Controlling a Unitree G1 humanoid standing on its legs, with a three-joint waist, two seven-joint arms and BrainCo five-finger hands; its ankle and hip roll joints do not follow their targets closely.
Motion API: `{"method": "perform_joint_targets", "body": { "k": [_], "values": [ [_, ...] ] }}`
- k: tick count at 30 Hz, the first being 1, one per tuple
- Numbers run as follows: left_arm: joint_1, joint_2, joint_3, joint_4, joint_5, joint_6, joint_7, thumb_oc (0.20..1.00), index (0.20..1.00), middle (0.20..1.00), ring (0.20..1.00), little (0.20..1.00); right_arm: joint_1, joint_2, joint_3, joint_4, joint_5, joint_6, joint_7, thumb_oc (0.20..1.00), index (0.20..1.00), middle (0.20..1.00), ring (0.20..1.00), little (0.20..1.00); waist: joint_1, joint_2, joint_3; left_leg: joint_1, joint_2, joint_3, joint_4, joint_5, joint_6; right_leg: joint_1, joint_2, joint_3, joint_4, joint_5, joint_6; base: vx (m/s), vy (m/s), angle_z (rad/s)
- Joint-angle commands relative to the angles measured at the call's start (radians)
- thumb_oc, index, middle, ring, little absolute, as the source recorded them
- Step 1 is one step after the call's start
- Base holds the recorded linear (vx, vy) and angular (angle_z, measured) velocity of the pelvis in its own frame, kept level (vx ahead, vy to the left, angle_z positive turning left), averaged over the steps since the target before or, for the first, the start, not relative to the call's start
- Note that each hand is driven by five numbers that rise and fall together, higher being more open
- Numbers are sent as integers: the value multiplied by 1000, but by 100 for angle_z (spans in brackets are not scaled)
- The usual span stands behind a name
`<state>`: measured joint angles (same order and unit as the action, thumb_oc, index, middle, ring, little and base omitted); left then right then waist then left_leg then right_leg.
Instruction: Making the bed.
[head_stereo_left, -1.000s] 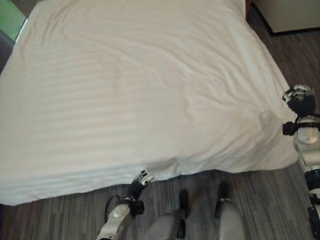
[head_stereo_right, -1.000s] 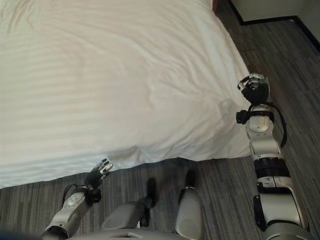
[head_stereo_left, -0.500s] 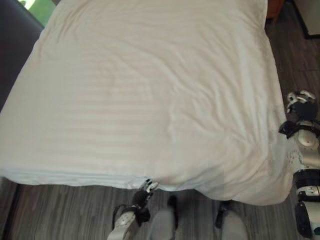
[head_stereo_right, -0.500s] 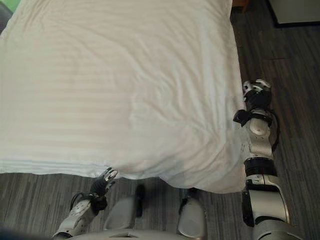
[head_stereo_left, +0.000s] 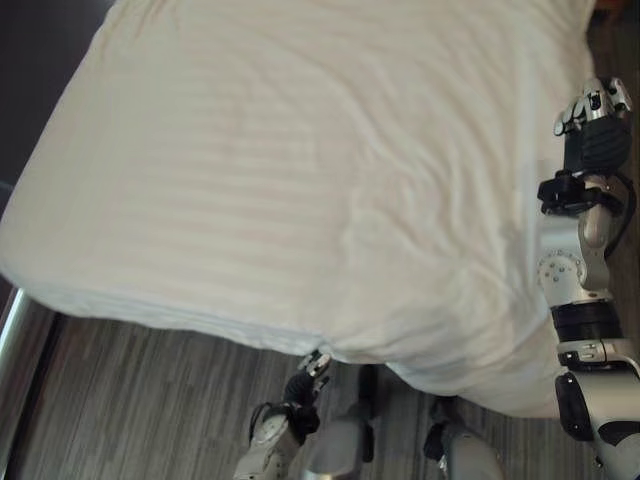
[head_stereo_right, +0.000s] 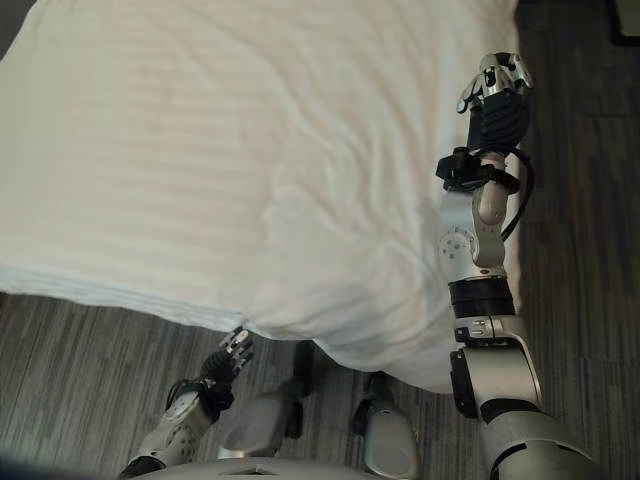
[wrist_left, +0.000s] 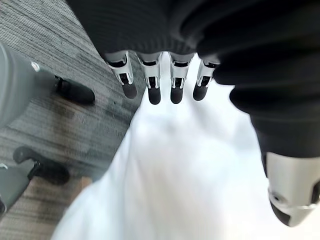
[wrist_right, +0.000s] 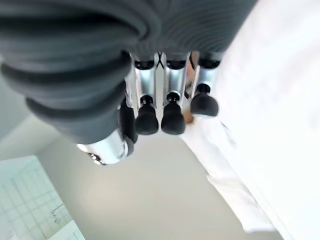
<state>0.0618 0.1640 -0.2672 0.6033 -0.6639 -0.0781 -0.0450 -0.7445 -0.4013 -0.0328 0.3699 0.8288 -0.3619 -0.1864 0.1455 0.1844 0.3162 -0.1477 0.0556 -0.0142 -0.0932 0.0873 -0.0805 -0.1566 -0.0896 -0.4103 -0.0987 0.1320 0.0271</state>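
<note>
Duvet (head_stereo_left: 280, 170): white, with faint tone-on-tone stripes running across it.
Floor (head_stereo_left: 130, 400): grey-brown planks with a dark streaked grain.
Left hand (head_stereo_left: 312, 366): silver fingers, dark tips, black ribbed cover.
Right hand (head_stereo_right: 493, 82): silver fingers, dark tips, black ribbed cover.
Bed edge (head_stereo_left: 12, 330): a silvery strip, possibly metal; hard to tell.

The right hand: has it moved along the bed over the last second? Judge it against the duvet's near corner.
Yes. The right hand has risen along the duvet's right edge, away from the near corner and towards the bed's far end.
</note>
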Motion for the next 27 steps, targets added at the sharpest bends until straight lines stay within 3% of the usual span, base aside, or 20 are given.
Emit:
{"method": "perform_joint_targets", "body": {
  "k": [1, 5, 6, 9, 11, 16, 20, 21, 27],
  "values": [
    [-26, 52, -68, -19, -23, -33, 6, 1000, 1000, 1000, 1000, 1000, -54, -17, -14, 62, -34, -49, -27, 200, 200, 200, 200, 200, 12, -31, -28, -59, 0, -12, 6, 43, -40, -34, -111, 80, 24, 3, 105, -79, 23, 40],
    [-40, 39, -97, -4, -6, -35, 6, 1000, 1000, 1000, 1000, 1000, -27, -24, -59, 212, -30, -26, -48, 200, 200, 200, 200, 200, 7, 0, -23, -99, -26, -13, 6, 47, -37, -72, -136, 90, 18, 25, 117, -53, 124, 21],
    [-45, 26, -103, 5, 9, -36, 4, 1000, 1000, 1000, 1000, 1000, 30, -9, -81, 239, -28, -21, -43, 200, 200, 200, 200, 200, -8, 23, -9, -107, -35, -4, 6, 45, -35, -89, -147, 104, 19, 35, 123, -36, 201, -3],
    [-49, -10, -91, 19, 1, -38, 4, 1000, 1000, 1000, 1000, 1000, 206, 29, -145, 245, -24, -17, -21, 200, 200, 200, 200, 200, -50, 42, 7, -106, -42, 13, 6, 37, -28, -101, -156, 129, 22, 41, 127, -3, 148, -22],
    [-49, -13, -88, 28, 1, -42, 2, 1000, 1000, 1000, 1000, 1000, 250, 31, -162, 249, -25, -19, -13, 200, 200, 200, 200, 200, -61, 44, 10, -101, -44, 15, 6, 33, -25, -100, -159, 134, 23, 42, 128, 9, 87, -16],
    [-35, -27, -61, 20, -9, -48, 2, 1000, 1000, 1000, 1000, 1000, 431, 10, -286, 288, -64, -18, -32, 200, 200, 200, 200, 200, -152, 53, 51, -89, -61, 37, 6, 12, -8, -124, -173, 184, 31, 54, 133, -14, 85, -8],
    [-33, -35, -65, 22, -15, -52, 1, 1000, 1000, 1000, 1000, 1000, 453, -11, -315, 326, -55, -14, -33, 200, 200, 200, 200, 200, -173, 63, 70, -80, -67, 58, 6, 4, 0, -138, -179, 212, 37, 57, 136, -16, 85, -33],
    [-44, -41, -65, 29, -24, -55, 0, 1000, 1000, 1000, 1000, 1000, 461, -40, -320, 354, -66, -4, -30, 200, 200, 200, 200, 200, -198, 71, 87, -79, -74, 75, 6, 0, 3, -154, -183, 233, 35, 65, 138, -28, 61, -30],
    [-68, -47, -72, 30, -23, -62, -2, 1000, 1000, 1000, 1000, 1000, 462, -95, -333, 392, -72, 7, -25, 200, 200, 200, 200, 200, -218, 79, 97, -85, -82, 94, 6, -4, 5, -171, -187, 255, 31, 74, 141, -13, 35, -26]
  ]
}}
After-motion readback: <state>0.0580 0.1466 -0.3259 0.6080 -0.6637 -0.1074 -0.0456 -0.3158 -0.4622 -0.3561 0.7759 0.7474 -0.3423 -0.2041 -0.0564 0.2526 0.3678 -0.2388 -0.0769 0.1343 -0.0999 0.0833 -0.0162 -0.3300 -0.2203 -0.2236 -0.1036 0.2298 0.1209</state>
